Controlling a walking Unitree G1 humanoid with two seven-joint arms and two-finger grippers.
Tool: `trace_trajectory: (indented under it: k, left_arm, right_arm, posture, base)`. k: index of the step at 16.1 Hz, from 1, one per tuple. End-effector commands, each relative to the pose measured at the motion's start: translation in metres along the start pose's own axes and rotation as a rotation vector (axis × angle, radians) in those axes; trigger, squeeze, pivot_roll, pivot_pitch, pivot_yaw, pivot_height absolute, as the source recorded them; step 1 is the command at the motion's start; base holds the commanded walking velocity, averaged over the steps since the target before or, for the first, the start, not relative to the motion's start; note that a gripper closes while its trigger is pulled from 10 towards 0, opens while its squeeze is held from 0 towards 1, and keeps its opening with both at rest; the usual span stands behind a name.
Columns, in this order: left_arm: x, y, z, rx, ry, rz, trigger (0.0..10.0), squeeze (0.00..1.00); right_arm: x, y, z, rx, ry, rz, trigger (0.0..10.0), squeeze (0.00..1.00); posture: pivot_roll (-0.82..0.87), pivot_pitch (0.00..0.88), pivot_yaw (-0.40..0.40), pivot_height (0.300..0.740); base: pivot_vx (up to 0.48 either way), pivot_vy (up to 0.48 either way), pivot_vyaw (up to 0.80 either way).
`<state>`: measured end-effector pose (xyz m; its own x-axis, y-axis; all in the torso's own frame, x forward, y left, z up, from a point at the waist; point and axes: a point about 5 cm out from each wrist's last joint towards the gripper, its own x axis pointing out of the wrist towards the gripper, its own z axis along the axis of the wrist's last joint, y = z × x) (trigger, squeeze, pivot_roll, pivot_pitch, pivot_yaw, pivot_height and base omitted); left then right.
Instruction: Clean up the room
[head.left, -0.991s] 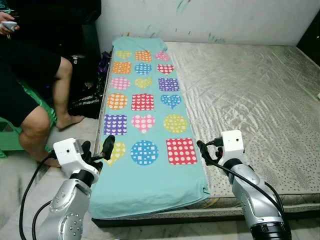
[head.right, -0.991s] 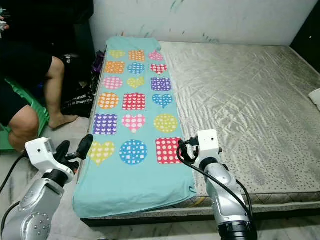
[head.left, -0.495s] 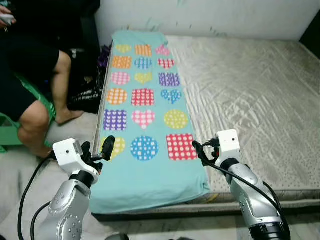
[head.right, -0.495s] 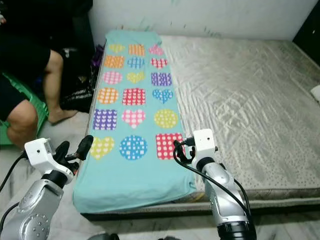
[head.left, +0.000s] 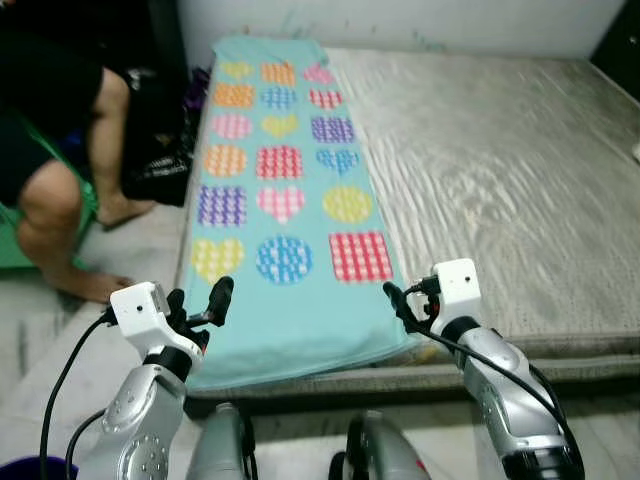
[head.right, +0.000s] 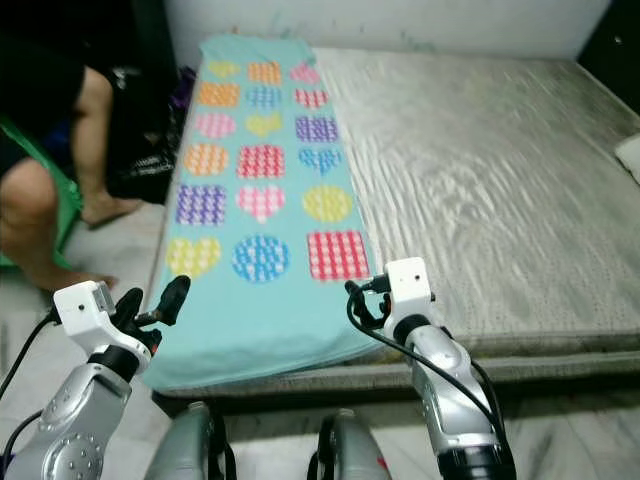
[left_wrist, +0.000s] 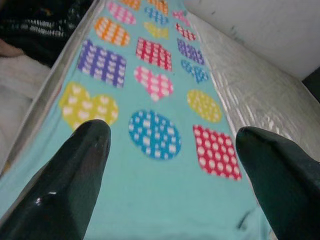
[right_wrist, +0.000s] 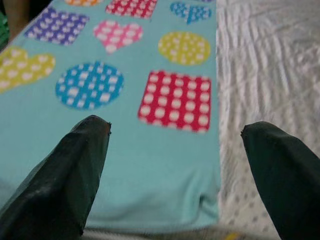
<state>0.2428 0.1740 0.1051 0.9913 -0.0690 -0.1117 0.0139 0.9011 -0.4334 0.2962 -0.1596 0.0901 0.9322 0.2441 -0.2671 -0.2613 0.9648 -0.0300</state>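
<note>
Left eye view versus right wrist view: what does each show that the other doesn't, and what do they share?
Left eye alone: a seated person's bare leg beside the mattress, the left hand open near the blanket's near left corner, and the pattern's far rows.

Right wrist alone: a close look between the right hand's open black fingers at the blanket's near edge on the mattress.

Both: the turquoise blanket with polka-dot hearts, circles and squares, its red square, and the grey quilted mattress.

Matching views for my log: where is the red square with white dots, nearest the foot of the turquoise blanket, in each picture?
Left eye view: red dotted square, centre, right column of the blanket.
Right eye view: just left of centre.
Left wrist view: lower right.
Right wrist view: centre.
Shared landmark: the blue dotted circle beside it.
</note>
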Motion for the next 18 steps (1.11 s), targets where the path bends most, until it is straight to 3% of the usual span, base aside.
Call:
trace_trajectory:
  k: [1,18]
  left_arm:
    - [-0.0011,-0.0001,0.0049,0.016,-0.023,0.018,10.0,0.0]
    - [-0.0013,-0.002,0.0087,0.002,-0.065,0.011,10.0,0.0]
  right_arm:
    - [-0.0013,-0.0015,0.0011,-0.004,-0.002,0.001,10.0,0.0]
    - [0.0008,0.0024,0.0017,-0.01,-0.015,0.041,10.0,0.0]
  posture:
    - [-0.04,0.167,-0.072,0.61]
    - [-0.03,0.158,-0.076,0.59]
  base:
    - [0.0,0.0,0.0]
    - [0.0,0.0,0.0]
